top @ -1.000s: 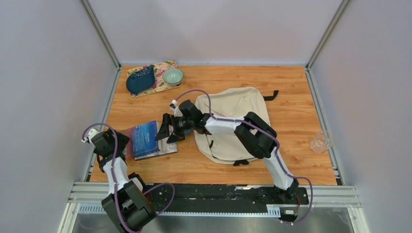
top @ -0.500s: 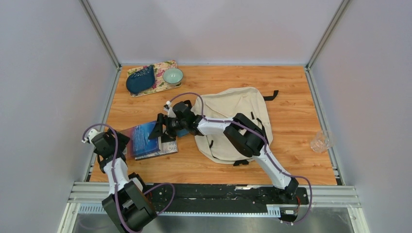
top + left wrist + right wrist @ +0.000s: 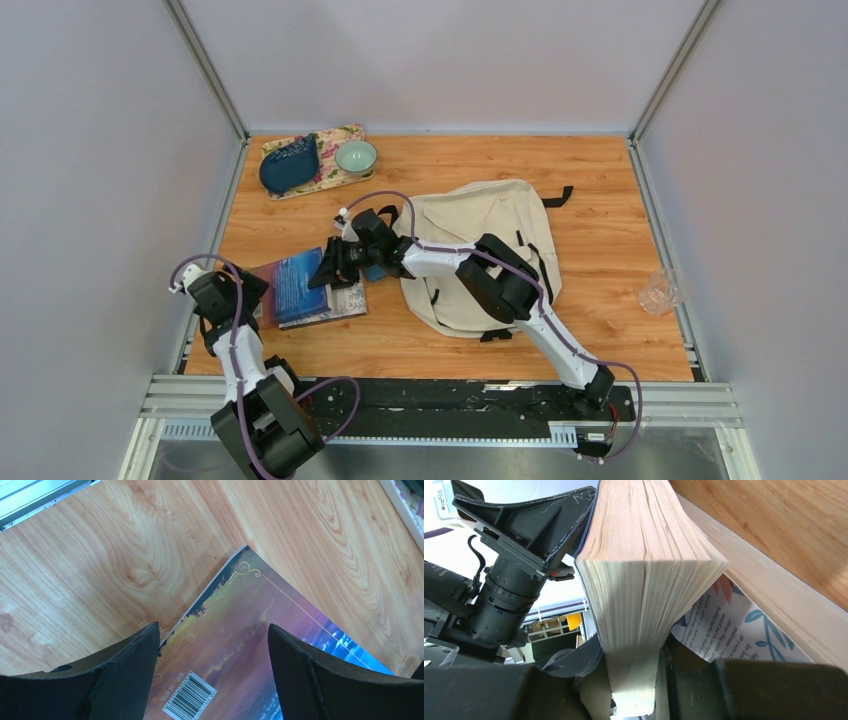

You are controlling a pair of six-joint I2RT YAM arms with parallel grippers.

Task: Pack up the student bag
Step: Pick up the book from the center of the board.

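Observation:
The cream student bag [image 3: 480, 240] lies flat mid-table, with my right arm stretched across it to the left. A blue-covered book [image 3: 297, 285] rests on a second, pale book [image 3: 347, 304] left of the bag. My right gripper [image 3: 335, 270] is shut on the blue book's right edge. In the right wrist view its page block [image 3: 644, 580] is pinched between the jaws [image 3: 639, 680], above the pale book's leaf-printed cover [image 3: 734, 630]. My left gripper [image 3: 250, 298] stands open over the blue book's left corner [image 3: 260, 645], fingers [image 3: 212, 627] spread and holding nothing.
A floral tray [image 3: 340, 135] at the back left carries a dark blue pouch [image 3: 289, 165] and a green bowl [image 3: 356, 157]. A clear glass [image 3: 660, 290] stands at the table's right edge. Grey walls close in both sides.
My right gripper slid left onto the blue book's edge and closed on it. The left arm stayed where it was, open.

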